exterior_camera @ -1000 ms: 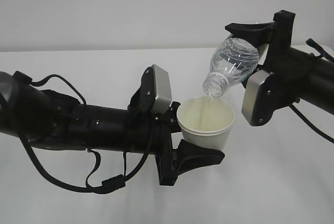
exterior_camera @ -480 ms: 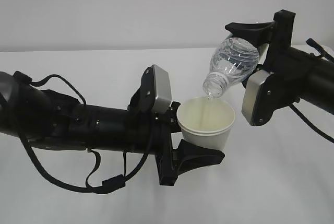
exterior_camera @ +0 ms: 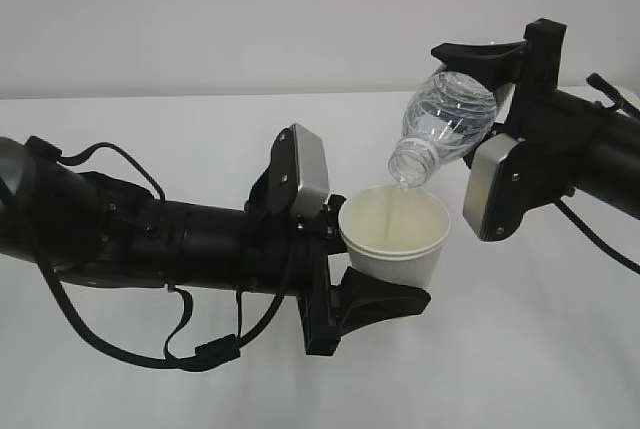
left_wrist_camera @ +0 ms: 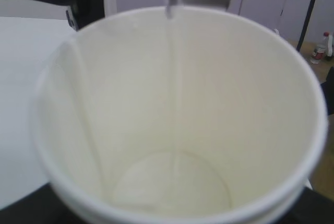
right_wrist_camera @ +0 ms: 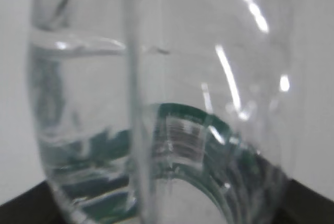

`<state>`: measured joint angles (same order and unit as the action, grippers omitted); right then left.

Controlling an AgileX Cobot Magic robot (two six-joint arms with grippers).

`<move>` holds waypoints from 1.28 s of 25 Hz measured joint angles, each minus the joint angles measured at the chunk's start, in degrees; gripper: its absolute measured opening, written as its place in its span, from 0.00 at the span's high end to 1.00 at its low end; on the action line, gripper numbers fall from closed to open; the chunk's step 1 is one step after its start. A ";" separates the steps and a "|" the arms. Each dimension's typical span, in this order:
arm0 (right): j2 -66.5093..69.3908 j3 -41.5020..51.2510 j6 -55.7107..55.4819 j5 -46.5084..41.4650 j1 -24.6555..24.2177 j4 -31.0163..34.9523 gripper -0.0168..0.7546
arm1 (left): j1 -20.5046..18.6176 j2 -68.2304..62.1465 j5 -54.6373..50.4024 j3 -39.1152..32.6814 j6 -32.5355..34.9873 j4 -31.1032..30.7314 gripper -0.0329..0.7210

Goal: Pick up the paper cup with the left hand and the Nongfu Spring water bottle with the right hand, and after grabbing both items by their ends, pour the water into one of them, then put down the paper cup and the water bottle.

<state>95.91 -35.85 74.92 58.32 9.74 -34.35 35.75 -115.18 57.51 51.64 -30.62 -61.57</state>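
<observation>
Midway: my left hand (exterior_camera: 375, 274) gripped the paper cup (exterior_camera: 396, 234), right hand (exterior_camera: 480, 74) clasped the tipped Nongfu Spring water bottle (exterior_camera: 445, 124), water (left_wrist_camera: 175, 78) pouring; set-down remained.

No visible change — water (left_wrist_camera: 175, 78) stream into paper cup (exterior_camera: 395, 239), same as before.

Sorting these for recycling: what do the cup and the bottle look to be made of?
The cup: apparently paper, matte white outside, cream inside, with a rolled rim and a side seam. The bottle: clear glossy plastic, judging by its moulded ribs and sharp highlights.
</observation>
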 joint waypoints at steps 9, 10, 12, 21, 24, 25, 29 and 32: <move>0.00 0.00 0.00 0.00 0.00 0.00 0.35 | 0.00 0.00 0.00 0.00 0.00 0.00 0.31; 0.00 0.00 0.11 0.00 0.00 0.00 0.35 | 0.00 0.00 0.00 0.00 0.00 0.00 0.31; 0.00 0.00 0.11 0.00 0.00 0.00 0.35 | 0.00 0.00 0.00 0.00 0.00 0.00 0.31; 0.00 0.00 0.74 0.00 0.00 0.00 0.35 | 0.00 0.00 0.00 0.00 0.00 0.00 0.31; 0.00 0.00 1.05 0.00 0.00 0.00 0.35 | 0.00 0.00 0.00 0.00 0.00 0.00 0.31; 0.00 0.00 1.05 0.00 0.00 0.00 0.35 | 0.00 0.00 0.00 0.00 0.00 0.00 0.31; 0.00 0.00 1.18 0.00 0.00 0.00 0.35 | 0.00 0.00 0.00 0.00 0.00 0.00 0.31; 0.00 0.00 1.18 0.00 0.00 0.00 0.35 | 0.00 0.00 0.00 0.00 0.00 0.00 0.31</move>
<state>95.91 -35.85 76.10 58.32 9.74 -34.35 35.75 -115.18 57.51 51.64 -30.62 -61.57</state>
